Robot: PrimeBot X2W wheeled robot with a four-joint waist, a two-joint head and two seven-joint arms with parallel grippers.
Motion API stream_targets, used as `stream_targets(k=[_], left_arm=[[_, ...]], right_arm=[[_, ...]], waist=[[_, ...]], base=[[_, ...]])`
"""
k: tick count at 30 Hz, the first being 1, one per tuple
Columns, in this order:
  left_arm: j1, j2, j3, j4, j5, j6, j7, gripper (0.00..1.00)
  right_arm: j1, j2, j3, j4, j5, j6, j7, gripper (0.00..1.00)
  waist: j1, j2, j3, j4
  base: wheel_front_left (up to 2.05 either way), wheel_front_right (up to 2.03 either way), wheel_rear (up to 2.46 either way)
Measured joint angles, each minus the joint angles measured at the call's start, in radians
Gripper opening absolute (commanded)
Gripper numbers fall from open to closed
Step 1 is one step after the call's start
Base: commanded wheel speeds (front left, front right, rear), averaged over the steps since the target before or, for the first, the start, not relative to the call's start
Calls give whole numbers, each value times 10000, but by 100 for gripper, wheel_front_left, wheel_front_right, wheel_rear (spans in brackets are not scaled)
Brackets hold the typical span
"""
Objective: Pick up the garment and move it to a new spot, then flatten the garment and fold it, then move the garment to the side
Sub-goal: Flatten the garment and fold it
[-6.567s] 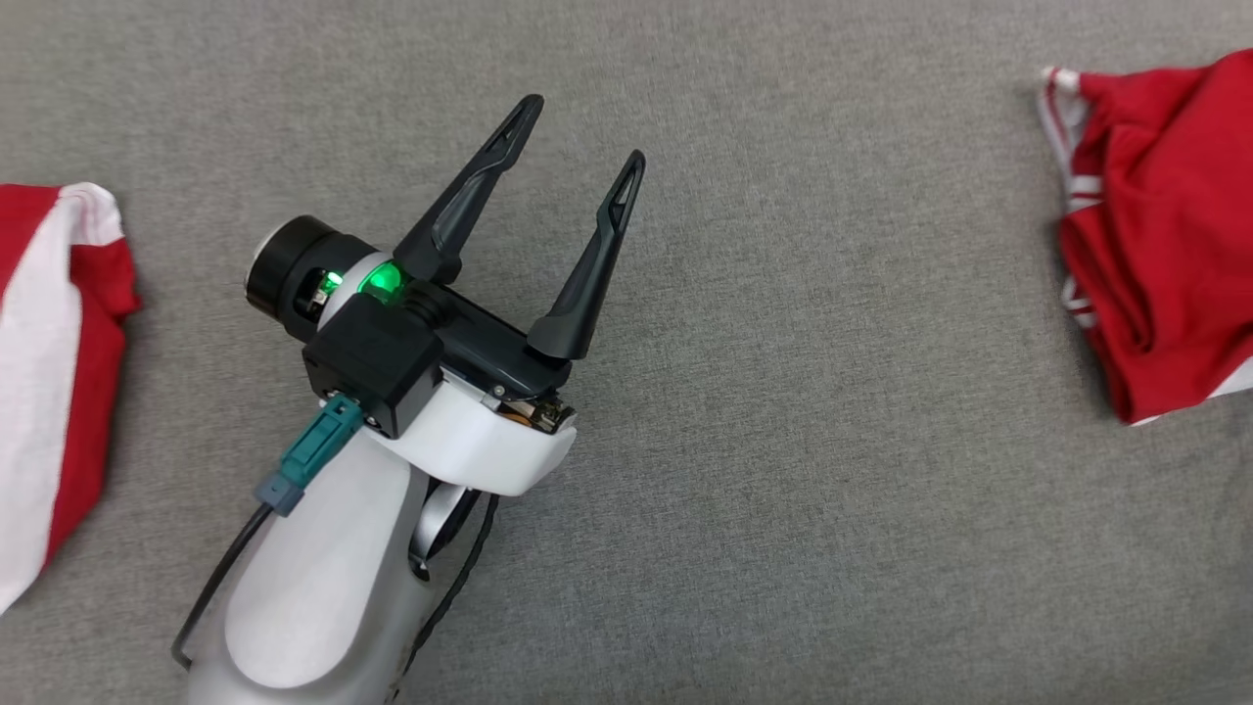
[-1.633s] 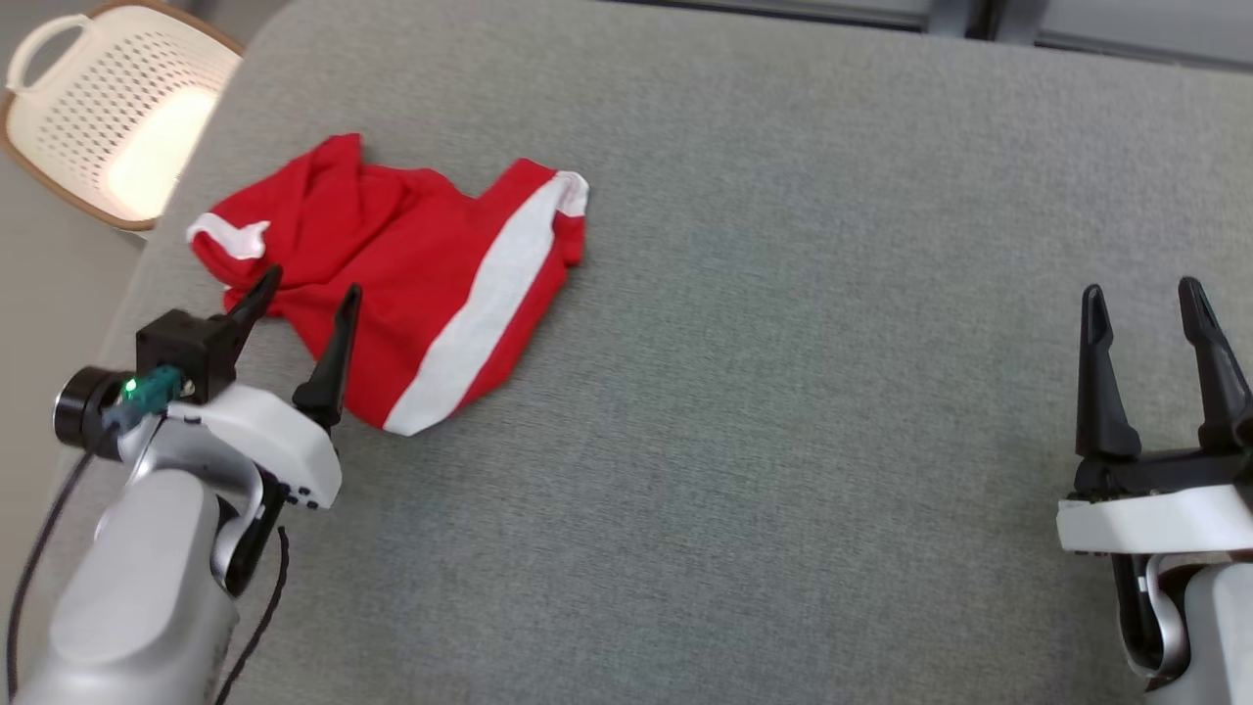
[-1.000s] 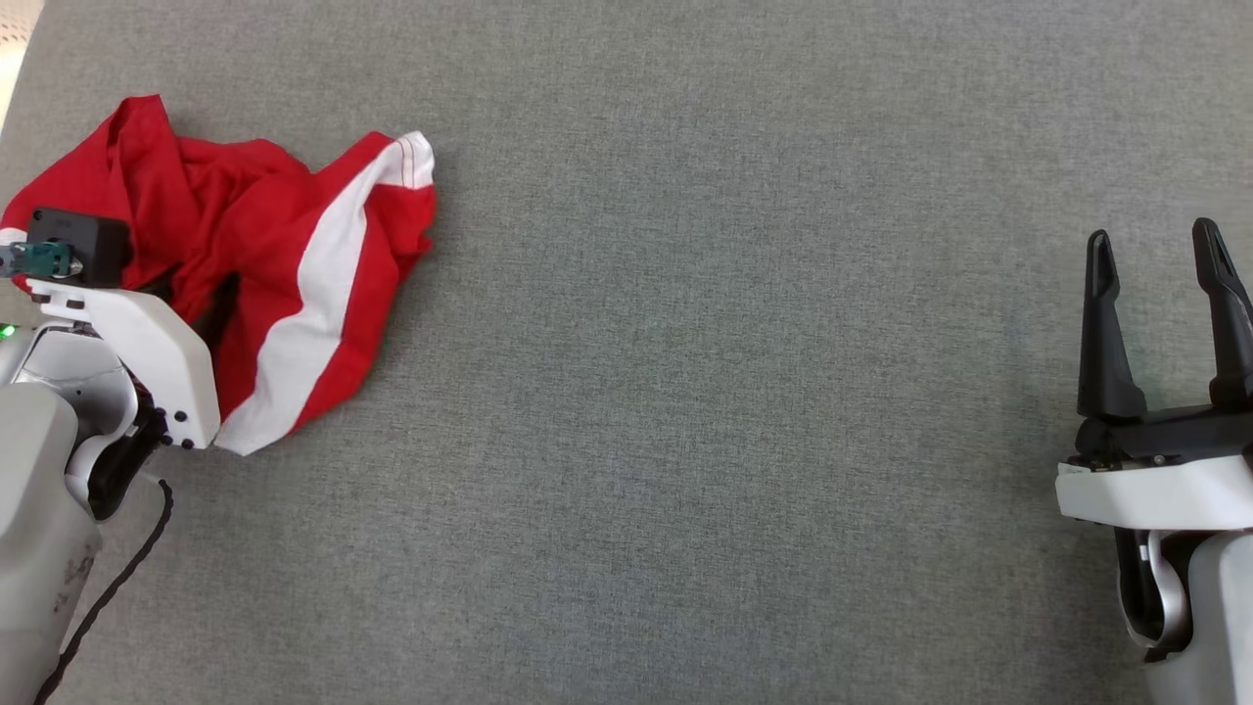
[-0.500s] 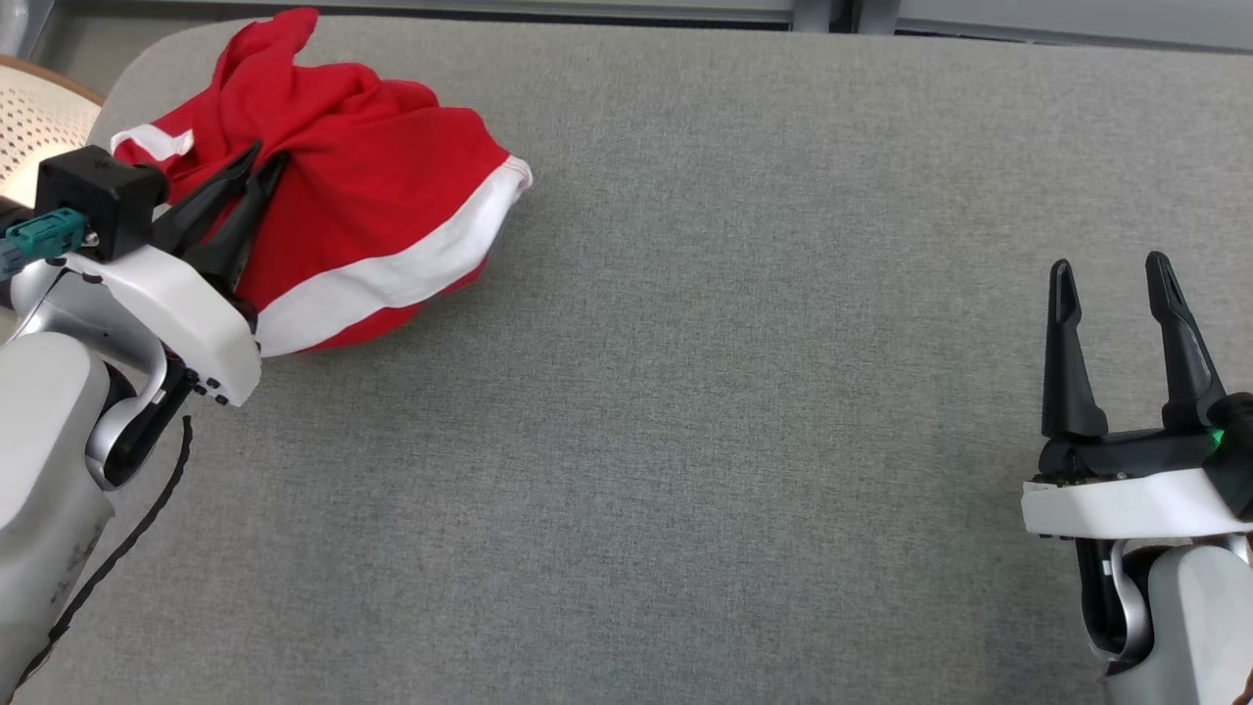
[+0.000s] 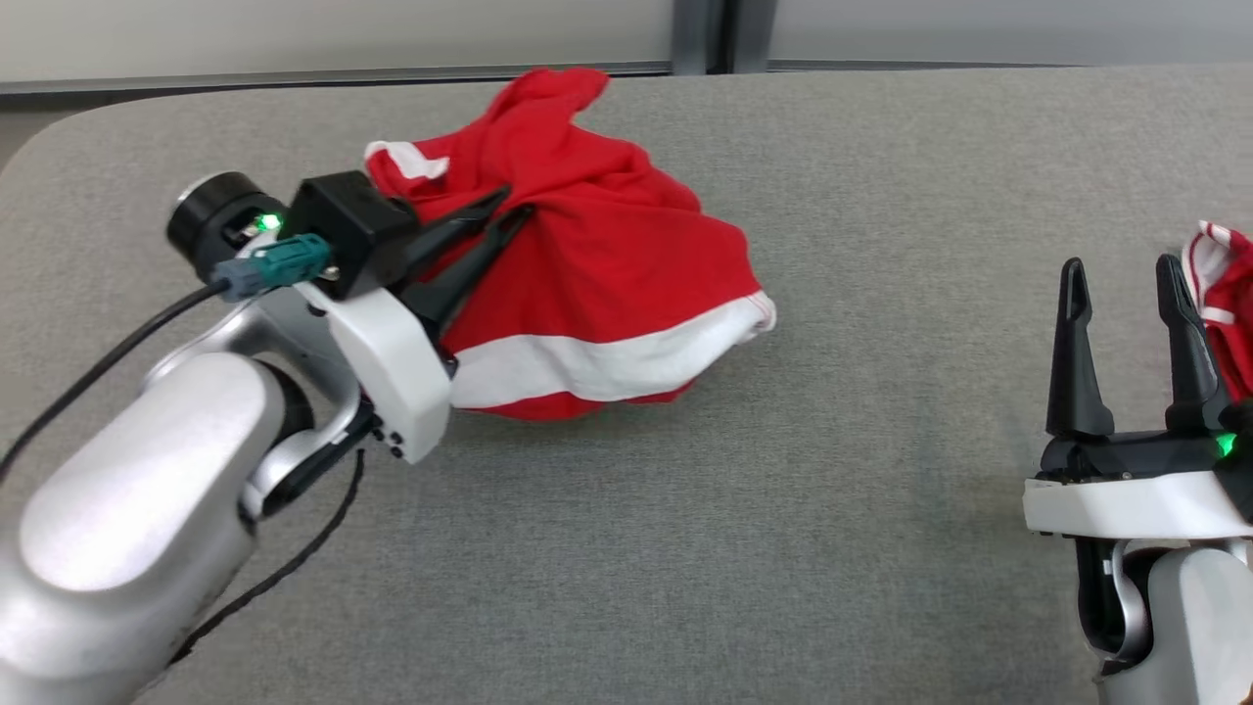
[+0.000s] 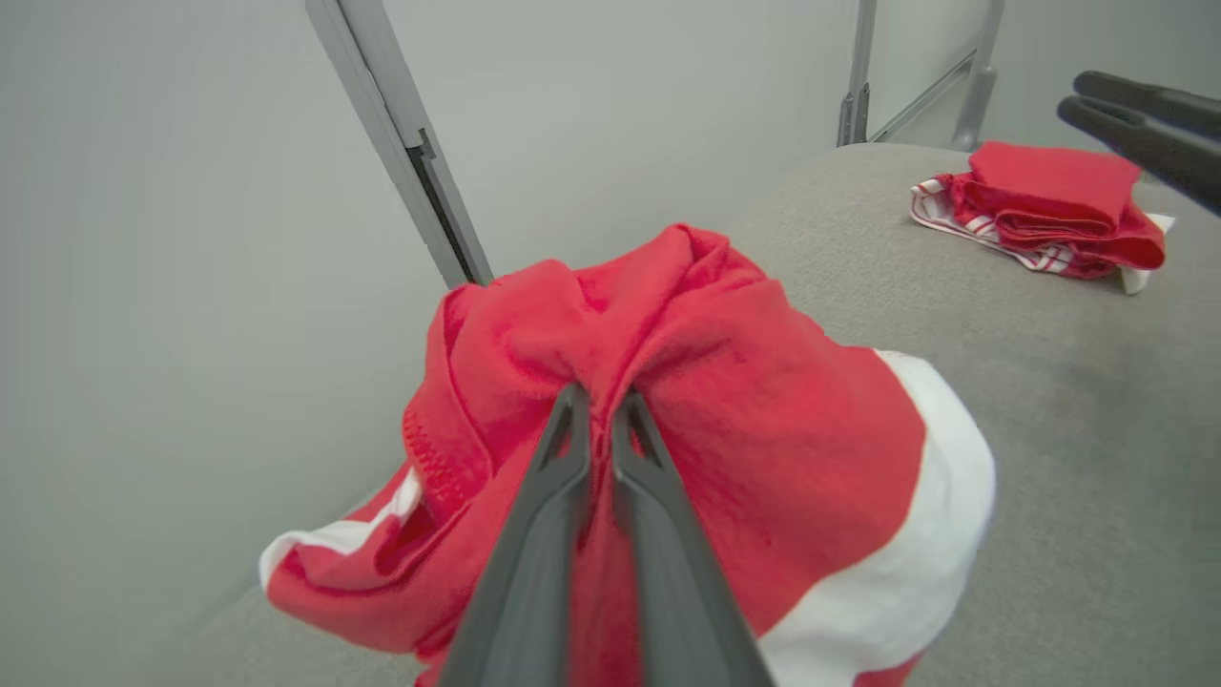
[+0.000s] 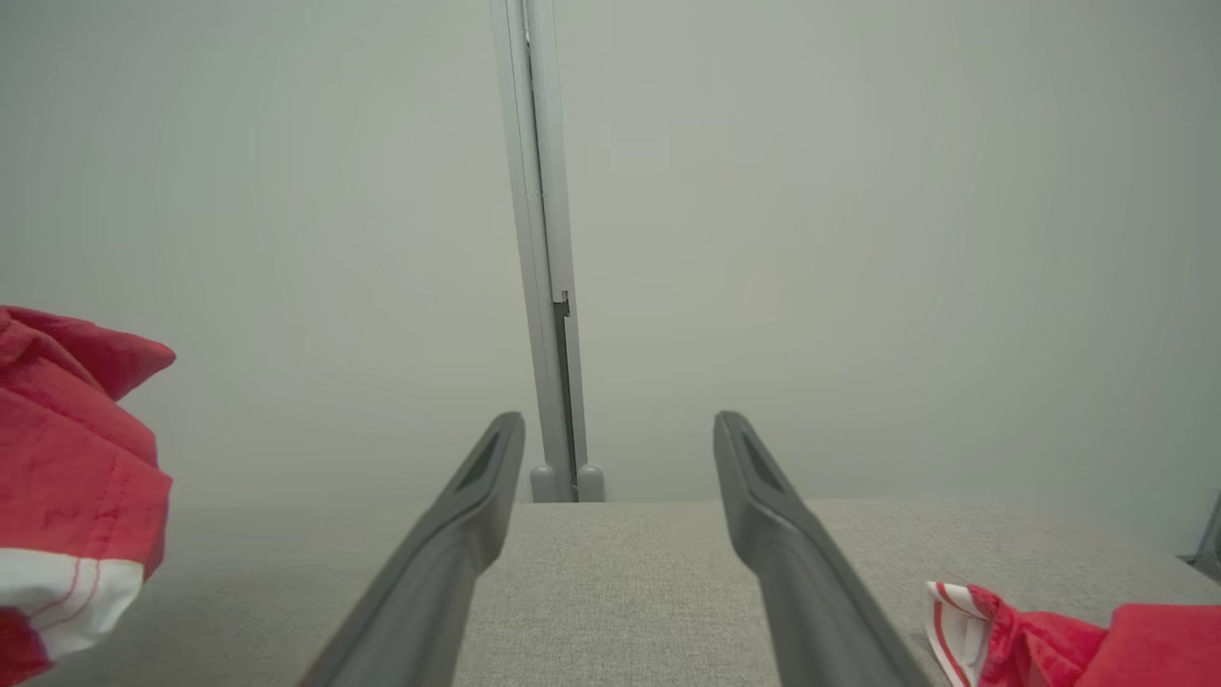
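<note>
Head view gives us the broad grey table, and on its far left part the red garment with the white band, bunched into a mound. Our left gripper reaches into the mound's left flank from the near-left, jaws closed on a fold of the red cloth. The white band runs along the mound's near lower edge, roughly left to right, so the garment's long axis lies across the table, not towards us. From the jaws, the bulk of the cloth hangs to our right. Bare table lies further that way, between the two grippers, and we judge that this is where the carry must go. The left arm is plainly the nearer one. Our right gripper stands well apart at the near right with its jaws wide open and nothing between them. It is just beside a second, folded red garment.

Left wrist view adds what the head view cannot. It shows the pinch itself, a ridge of red cloth gathered between the two closed fingers, and the folded garment whole. From neither view can we tell whether the lower hem is clear of the table.
</note>
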Motion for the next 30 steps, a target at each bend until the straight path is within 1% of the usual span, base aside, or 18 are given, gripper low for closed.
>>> stream_targets(k=[3,5,10,12,15,17,19,21,23,25,30], left_arm=[[-107,-585,-253,157,-52,151,345,0],[-121,-1066,-343,564,-247,240,456,0],[-289,-2092,-504,2127,-431,343,382,0],[-395,-2368,-713,2826,-334,395,418,100],[-604,-2661,-702,3641,-2,573,-251,100],[-630,-2882,-523,3965,-33,571,-894,100],[-632,-3093,-222,4148,-134,581,-1636,100],[-641,-3118,105,4228,-136,685,-2431,100],[-633,-3047,445,4238,-245,752,-3089,100],[-530,-2890,800,4172,-345,892,-3473,100],[448,-2197,1576,3720,-278,1331,-3820,100]], right_arm=[[-94,17,12,-81,40,0,-2,100],[-143,25,27,-104,98,0,0,100],[-336,38,186,-127,186,0,-2,100],[-363,36,203,-142,290,0,-2,100],[-427,40,249,-161,368,-2,-2,100],[-424,40,249,-163,384,0,-2,100],[-354,38,217,-151,378,0,-2,100],[-240,38,188,-123,318,-2,-2,100],[-185,44,163,-79,263,-2,-2,100],[-114,42,125,-48,199,0,-2,100],[164,48,163,171,58,0,0,100]], waist=[[0,0,113,-382],[0,0,217,-648],[0,0,585,-1321],[0,0,739,-1563],[0,0,967,-1845],[0,0,1067,-1953],[0,0,1076,-1935],[0,0,1014,-1821],[0,0,902,-1640],[0,0,768,-1413],[0,0,397,-705]], base=[[0,0,0],[0,0,0],[0,0,0],[0,0,0],[0,0,0],[0,0,0],[0,0,0],[0,0,0],[0,0,0],[0,0,0],[0,0,0]])
